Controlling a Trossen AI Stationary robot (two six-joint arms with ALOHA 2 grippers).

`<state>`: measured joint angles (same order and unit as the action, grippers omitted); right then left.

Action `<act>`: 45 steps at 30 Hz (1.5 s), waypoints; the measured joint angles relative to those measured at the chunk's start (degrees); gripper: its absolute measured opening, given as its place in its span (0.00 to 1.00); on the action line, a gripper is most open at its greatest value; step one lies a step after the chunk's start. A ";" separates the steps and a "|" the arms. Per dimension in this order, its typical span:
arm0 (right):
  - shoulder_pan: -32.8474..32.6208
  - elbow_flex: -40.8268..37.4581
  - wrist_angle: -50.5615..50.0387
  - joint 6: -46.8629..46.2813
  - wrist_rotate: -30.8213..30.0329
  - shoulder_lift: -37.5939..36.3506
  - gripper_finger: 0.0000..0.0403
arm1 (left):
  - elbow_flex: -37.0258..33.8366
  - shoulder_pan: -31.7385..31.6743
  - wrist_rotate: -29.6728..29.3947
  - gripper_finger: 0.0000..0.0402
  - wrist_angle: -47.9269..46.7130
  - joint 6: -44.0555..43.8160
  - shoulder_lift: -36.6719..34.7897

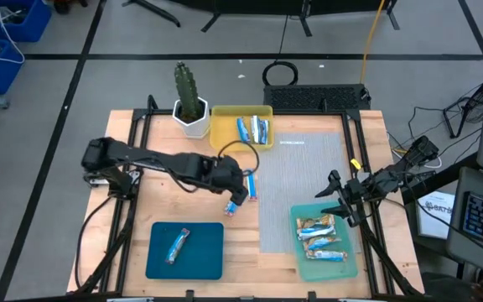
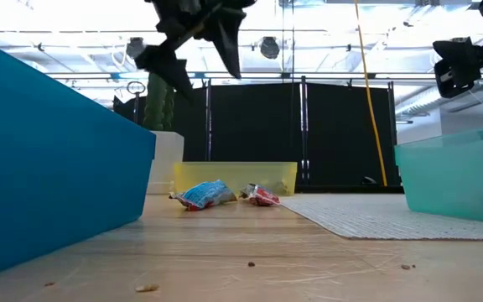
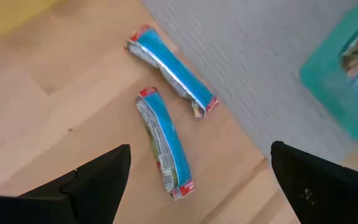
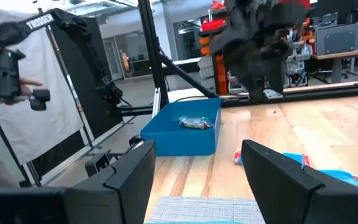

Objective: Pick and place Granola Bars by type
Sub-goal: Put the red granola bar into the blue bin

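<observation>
Two blue bars with red ends lie flat on the wood: one (image 3: 169, 71) by the grey mat's edge, the other (image 3: 163, 143) beside it. The low view shows the first bar (image 2: 201, 195) and the second bar (image 2: 262, 196). My left gripper (image 3: 201, 149) hangs open above them, clear of the table, and shows as the left gripper (image 1: 235, 191) in the high view. My right gripper (image 1: 332, 201) waits open over the light teal tray's far edge. Three blue bars (image 1: 254, 130) lie in the yellow tray, one bar (image 1: 179, 245) in the dark blue tray, and several tan bars (image 1: 321, 236) in the light teal tray.
The yellow tray (image 1: 225, 143) sits at the far side next to a potted cactus (image 1: 189, 96). The dark blue tray (image 1: 208, 260) is at the near edge and the light teal tray (image 1: 350, 264) at the near right. A grey mat (image 1: 300, 184) covers the table's right half.
</observation>
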<state>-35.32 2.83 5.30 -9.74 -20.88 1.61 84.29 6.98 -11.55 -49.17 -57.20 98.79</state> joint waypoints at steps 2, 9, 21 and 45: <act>0.00 0.00 0.02 -0.02 -0.01 -0.07 0.57 | 0.00 0.59 0.04 0.97 0.06 -0.68 1.51; -0.01 0.00 0.04 -0.02 0.00 -0.02 0.57 | -0.09 2.43 0.86 0.97 -0.06 -9.04 6.08; -0.01 0.00 0.07 -0.02 0.02 -0.02 0.57 | -0.15 2.95 0.26 0.97 -0.24 -14.35 14.39; -0.01 0.00 0.07 -0.02 0.04 -0.04 0.57 | -0.17 2.84 -2.50 0.62 4.81 -13.17 20.21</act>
<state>-35.33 2.83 5.37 -9.76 -20.84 1.56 84.12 9.82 -14.04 -44.36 -70.37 119.00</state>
